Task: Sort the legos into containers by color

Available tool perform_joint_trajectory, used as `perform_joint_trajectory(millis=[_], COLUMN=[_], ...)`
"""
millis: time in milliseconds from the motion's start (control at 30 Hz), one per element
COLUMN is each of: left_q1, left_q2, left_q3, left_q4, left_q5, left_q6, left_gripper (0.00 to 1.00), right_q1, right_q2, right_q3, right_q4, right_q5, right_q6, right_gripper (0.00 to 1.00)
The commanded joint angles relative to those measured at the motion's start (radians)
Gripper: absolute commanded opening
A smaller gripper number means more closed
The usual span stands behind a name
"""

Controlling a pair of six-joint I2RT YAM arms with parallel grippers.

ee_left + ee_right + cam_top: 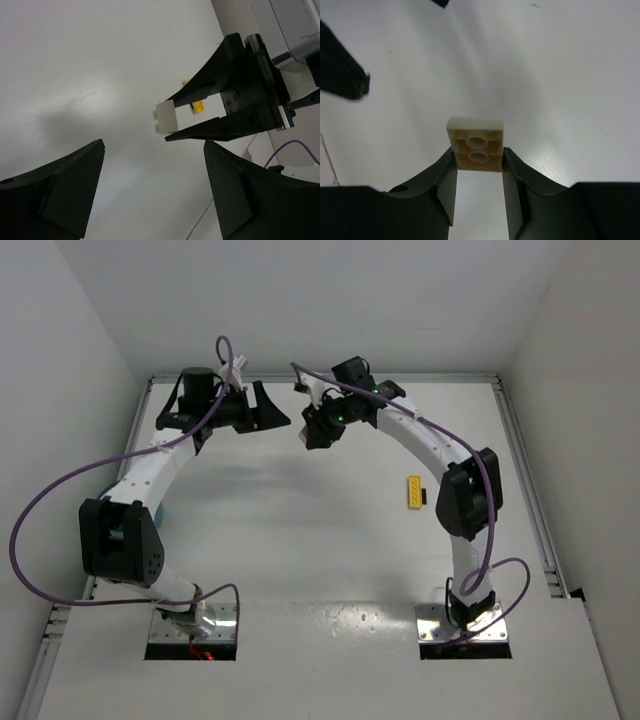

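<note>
My right gripper (477, 161) is shut on a cream-white lego brick (475, 144), underside toward the camera, held above the table. In the top view the right gripper (306, 432) is at the back centre, facing my left gripper (272, 408), which is open and empty a short gap away. The left wrist view shows the left gripper (154, 150) wide open, with the held brick (166, 118) just beyond its tips. A yellow lego (413, 492) lies on the table at the right and also shows in the left wrist view (198, 106). A sliver of the teal bowl (159, 516) shows behind the left arm.
White walls enclose the table on three sides, with metal rails (525, 480) along the left and right edges. Purple cables (40, 500) loop off both arms. The silver base plates (465, 625) sit at the near edge.
</note>
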State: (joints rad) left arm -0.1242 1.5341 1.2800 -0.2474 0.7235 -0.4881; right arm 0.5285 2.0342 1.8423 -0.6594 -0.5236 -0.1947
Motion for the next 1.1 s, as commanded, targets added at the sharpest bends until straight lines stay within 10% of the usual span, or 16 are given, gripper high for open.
perform_joint_trajectory(millis=[0, 1067], left_q1=[-0.043, -0.112], left_q2=[-0.002, -0.02], left_q3=[0.022, -0.056], left_q4=[0.05, 0.039], left_q5=[-0.021, -0.104], left_q6=[-0.04, -0.021], left_gripper=[0.86, 0.45], right_q1=[0.03, 0.079], right_q2=[-0.075, -0.114], right_q3=[0.003, 0.025], right_q4=[0.035, 0.055], right_q5=[0.063, 0.049], right_q6=[0.06, 0.138], right_gripper=[0.1, 0.1])
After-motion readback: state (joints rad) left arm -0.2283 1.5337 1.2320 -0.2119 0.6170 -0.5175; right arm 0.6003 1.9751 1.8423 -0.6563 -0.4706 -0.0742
